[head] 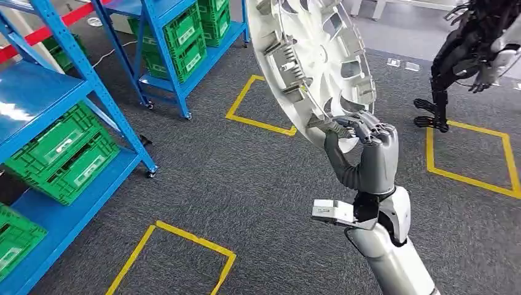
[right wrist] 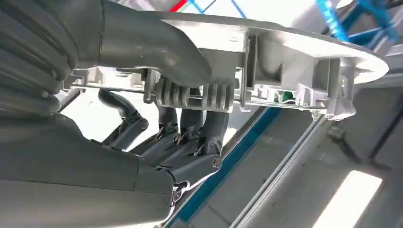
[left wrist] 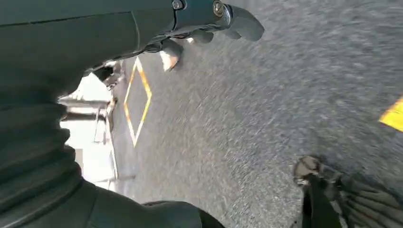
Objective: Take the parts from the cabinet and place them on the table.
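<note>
The right hand (head: 367, 142) grips the lower rim of a silver wheel cover (head: 310, 58), held tilted at the upper centre of the head view above grey carpet (head: 246, 184). Blue shelving (head: 74, 80) with green crates (head: 64, 153) fills the left. The left hand (left wrist: 199, 28) hangs over the carpet, fingers curled on nothing.

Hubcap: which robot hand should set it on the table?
Right. The right robot hand already grips the hubcap by its lower rim, holding it up above the carpet. The left robot hand hangs low over the floor, fingers curled, holding nothing. A table is in sight at the left of the left wrist view.
</note>
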`<state>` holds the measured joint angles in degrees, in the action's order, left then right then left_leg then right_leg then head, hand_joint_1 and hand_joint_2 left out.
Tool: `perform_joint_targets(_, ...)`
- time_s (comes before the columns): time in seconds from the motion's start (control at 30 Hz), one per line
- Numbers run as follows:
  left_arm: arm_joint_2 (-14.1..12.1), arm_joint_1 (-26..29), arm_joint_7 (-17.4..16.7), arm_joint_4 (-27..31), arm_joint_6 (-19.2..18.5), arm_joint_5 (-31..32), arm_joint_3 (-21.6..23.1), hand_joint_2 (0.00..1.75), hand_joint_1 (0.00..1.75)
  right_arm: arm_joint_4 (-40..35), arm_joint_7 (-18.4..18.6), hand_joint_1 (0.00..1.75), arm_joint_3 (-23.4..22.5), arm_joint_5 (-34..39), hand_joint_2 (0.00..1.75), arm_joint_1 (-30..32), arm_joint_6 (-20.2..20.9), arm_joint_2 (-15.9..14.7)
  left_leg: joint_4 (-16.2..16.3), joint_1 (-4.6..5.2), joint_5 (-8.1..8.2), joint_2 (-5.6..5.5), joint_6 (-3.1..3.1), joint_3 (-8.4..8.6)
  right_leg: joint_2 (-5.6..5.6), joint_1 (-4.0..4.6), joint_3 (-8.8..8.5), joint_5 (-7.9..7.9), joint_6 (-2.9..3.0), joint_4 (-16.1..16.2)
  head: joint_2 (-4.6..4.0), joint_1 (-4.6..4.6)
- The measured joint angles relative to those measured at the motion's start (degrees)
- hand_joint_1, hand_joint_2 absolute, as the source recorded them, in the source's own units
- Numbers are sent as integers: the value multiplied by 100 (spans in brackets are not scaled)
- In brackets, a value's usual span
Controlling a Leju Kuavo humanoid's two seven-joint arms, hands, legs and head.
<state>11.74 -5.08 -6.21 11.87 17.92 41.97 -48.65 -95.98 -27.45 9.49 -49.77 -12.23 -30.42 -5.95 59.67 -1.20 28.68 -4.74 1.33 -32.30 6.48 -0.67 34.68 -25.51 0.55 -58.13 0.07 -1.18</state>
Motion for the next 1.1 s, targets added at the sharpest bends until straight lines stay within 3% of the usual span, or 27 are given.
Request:
perform_joint_targets(0.03,9,3,29,-9,-22,20,2,175,0,-46,42,175,-9,-24,175,30,4,0,-126,-11,37,-40,-5,44,84,32,38,-10,-44,-48,0,-4)
perform_joint_targets(0.13,24,-7,98,-13,-72,70,20,175,0,-194,81,175,-68,-146,175,206,53,-13,-76,55,39,142,-94,69,288,-26,81,50,-183,12,0,-2)
perform_joint_targets(0.17,53,0,76,-13,-90,90,31,175,0,-240,109,175,-98,-192,175,248,107,-31,-140,13,4,237,-150,91,311,-29,101,46,-211,1,0,4)
perform_joint_targets(0.2,50,-7,46,-9,-98,120,41,175,0,-269,142,175,-114,-230,175,269,149,-39,-162,20,-10,315,-181,111,-119,15,146,-34,-217,-123,0,-15)
perform_joint_targets(0.23,52,-5,48,-11,-103,122,42,175,0,-273,153,175,-116,-262,175,253,192,-44,-165,30,-7,401,-215,109,-422,32,311,-238,-241,-450,0,-53)
perform_joint_targets(0.27,57,5,66,-13,-105,122,42,175,0,-273,155,175,-116,-291,175,248,216,-42,-161,46,3,488,-230,106,-548,25,548,-476,-264,-927,0,-52)
perform_joint_targets(0.3,57,14,63,-13,-105,120,42,175,0,-273,151,175,-114,-308,175,254,225,-42,-155,53,12,582,-243,103,-589,14,779,-669,-278,-1401,2,-50)
perform_joint_targets(0.33,55,16,63,-13,-107,113,42,175,0,-273,148,175,-116,-321,175,257,227,-44,-149,58,20,674,-252,100,-603,5,957,-771,-288,-1763,0,-52)
perform_joint_targets(0.37,52,15,61,-13,-109,107,42,175,0,-273,151,175,-116,-332,175,257,232,-46,-144,59,30,760,-251,103,-615,-2,1011,-740,-295,-1865,0,-52)
perform_joint_targets(0.4,52,10,63,-11,-114,107,42,175,0,-273,151,175,-116,-339,175,256,232,-55,-142,59,44,844,-246,113,-630,-4,893,-567,-293,-1631,0,-52)
perform_joint_targets(0.43,55,3,63,-13,-114,105,42,175,0,-273,155,175,-118,-339,175,255,232,-61,-140,59,60,917,-235,131,-661,-3,625,-325,-279,-1164,0,-52)
perform_joint_targets(0.47,61,-2,63,-13,-114,101,42,175,0,-273,155,175,-122,-339,175,253,232,-61,-134,59,80,983,-223,153,-770,5,305,-97,-258,-599,0,-55)
perform_joint_targets(0.5,68,-3,63,-11,-114,92,42,175,0,-284,157,175,-125,-339,175,246,232,-61,-128,67,103,1039,-200,179,-1032,27,22,13,-229,-107,0,-55)
perform_joint_targets(0.53,68,-2,63,-11,-116,87,42,175,0,-286,157,175,-129,-341,175,240,232,-63,-121,117,127,1083,-163,176,-1107,82,8,-49,-180,-58,0,-44)
perform_joint_targets(0.67,77,-22,59,-9,-116,81,42,175,0,-312,157,175,-160,-354,175,235,227,-81,-167,113,159,1325,-25,264,-793,77,49,3,-47,10,0,-48)
perform_joint_targets(0.7,76,-24,52,0,-118,79,42,175,0,-325,159,175,-162,-354,175,247,229,-81,-80,75,232,1085,11,236,-743,34,15,24,-18,38,0,-46)
perform_joint_targets(0.73,76,-22,59,0,-118,55,42,175,0,-334,157,175,-162,-356,175,227,227,-87,179,72,408,757,17,125,-693,17,15,31,14,41,0,-39)
perform_joint_targets(0.77,79,-20,81,0,-118,-17,42,175,0,-334,155,175,-162,-356,175,224,225,-83,596,70,628,581,27,-67,-630,14,18,31,27,41,0,-24)
perform_joint_targets(0.8,79,-14,101,0,-118,-145,33,175,0,-334,140,175,-159,-374,175,227,223,-79,1143,70,872,505,37,-330,-551,16,20,26,37,40,0,-22)
perform_joint_targets(0.83,79,-12,98,0,-118,-294,-7,175,0,-334,138,175,-159,-411,175,232,223,-79,1561,72,999,489,41,-547,-462,22,21,26,38,38,2,-20)
perform_joint_targets(0.87,79,-12,96,0,-116,-376,-53,175,0,-334,138,175,-159,-435,175,235,221,-79,1719,71,978,488,36,-651,-373,24,20,26,38,33,2,-24)
perform_joint_targets(0.9,79,-6,52,-2,-116,-367,-68,175,0,-334,140,175,-160,-463,175,235,221,-79,1598,71,820,486,30,-623,-284,22,19,26,37,26,2,-22)
perform_joint_targets(0.97,79,-19,-4,-2,-114,-238,-68,175,0,-345,144,175,-160,-535,175,232,223,-79,655,53,237,409,10,-230,-99,11,15,27,18,-1,0,-22)
perform_joint_targets(1.0,79,-24,-2,-2,-114,-214,-68,175,0,-350,157,175,-159,-606,175,226,223,-76,113,23,-7,162,10,5,-25,3,22,20,-10,-23,0,-20)
perform_joint_targets(1.03,83,-25,9,-4,-114,-197,-66,175,0,-349,175,175,-160,-713,175,213,216,-72,-38,0,111,-196,-4,61,44,23,56,22,-60,-50,0,-22)
perform_joint_targets(1.1,96,-42,92,-9,-111,-168,-63,175,0,-352,245,175,-153,-960,175,191,173,-72,-53,19,92,-78,-47,74,190,-6,120,58,-145,-47,0,-24)
